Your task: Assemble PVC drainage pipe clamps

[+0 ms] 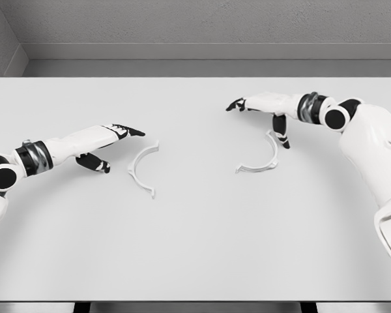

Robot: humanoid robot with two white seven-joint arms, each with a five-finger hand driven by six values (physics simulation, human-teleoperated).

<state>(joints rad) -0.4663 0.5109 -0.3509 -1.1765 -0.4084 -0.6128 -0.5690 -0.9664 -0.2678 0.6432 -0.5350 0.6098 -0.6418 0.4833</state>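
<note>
The left hand (pixel 107 145) hovers with fingers spread and holding nothing, one clamp half (pixel 143 169) on the table (pixel 195 248) just to its right, while the right hand (pixel 264 112), likewise spread and empty, has the other clamp half (pixel 260 160) just below its thumb.

Two white clamp halves: left clamp half (pixel 142 171); right clamp half (pixel 259 160); one table (pixel 195 248)

Both clamp halves, one (pixel 143 170) beside the left hand's black-tipped fingers (pixel 131 131) and one (pixel 260 162) under the right's (pixel 235 105), were white on a pale grey tabletop (pixel 195 248).
</note>
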